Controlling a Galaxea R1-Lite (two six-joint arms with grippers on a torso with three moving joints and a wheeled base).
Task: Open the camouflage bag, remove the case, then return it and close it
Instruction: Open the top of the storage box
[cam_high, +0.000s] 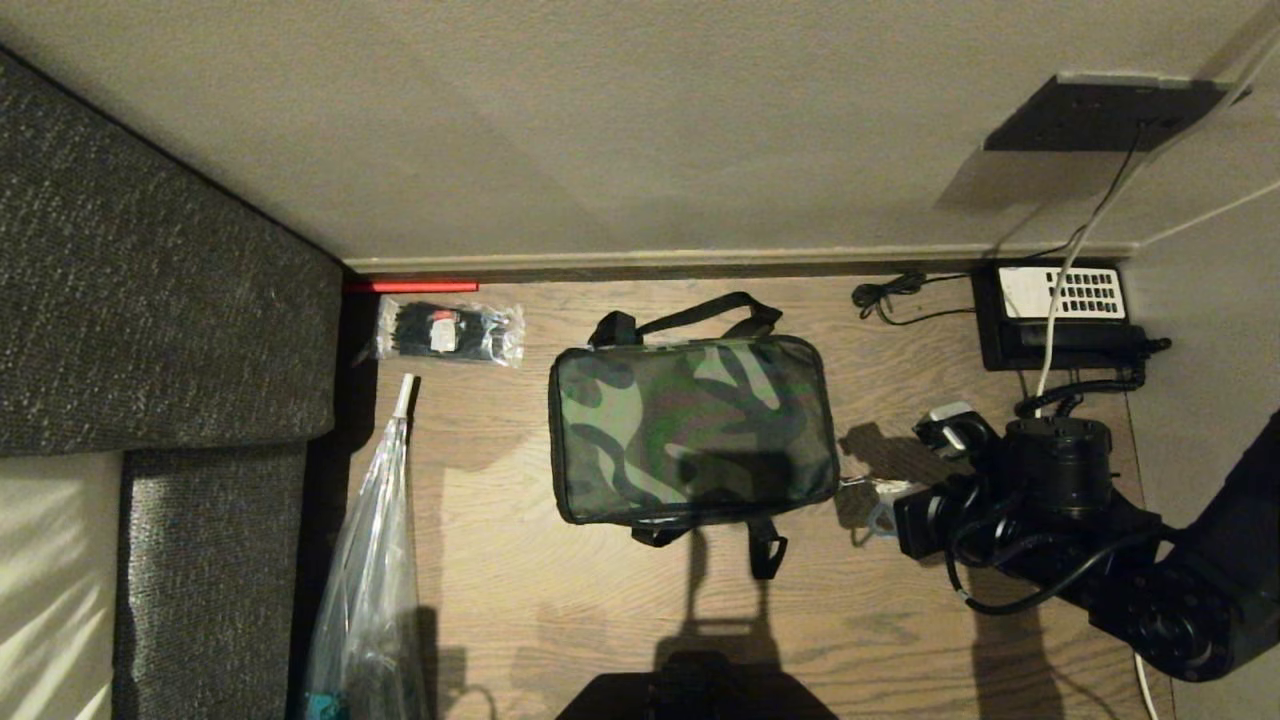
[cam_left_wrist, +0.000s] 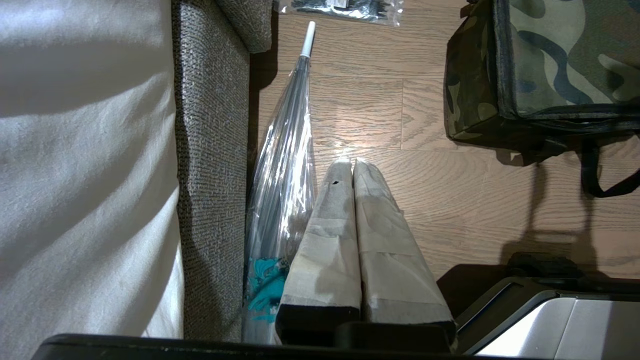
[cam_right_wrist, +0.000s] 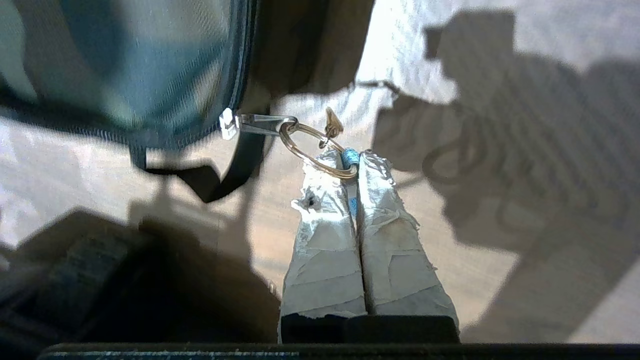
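Pinching the zipper's ring pull (cam_right_wrist: 315, 150) between taped fingers (cam_right_wrist: 395, 215), right gripper (cam_right_wrist: 348, 159) sits just off the right side of the camouflage bag (cam_high: 692, 430), low and level, probably so the pull runs along the zip line instead of lifting the bag. Bag lies flat on the wood floor (cam_high: 520, 590), lid zipped all round, straps splayed out front and back. No sign of the case, presumably inside. Left gripper (cam_left_wrist: 351, 162) parked well clear beside the clear umbrella (cam_left_wrist: 285, 165), fingers pressed together on nothing. Desk phone (cam_high: 1060, 312) and packet of black ties (cam_high: 448, 331) back by the wall, out of the way.
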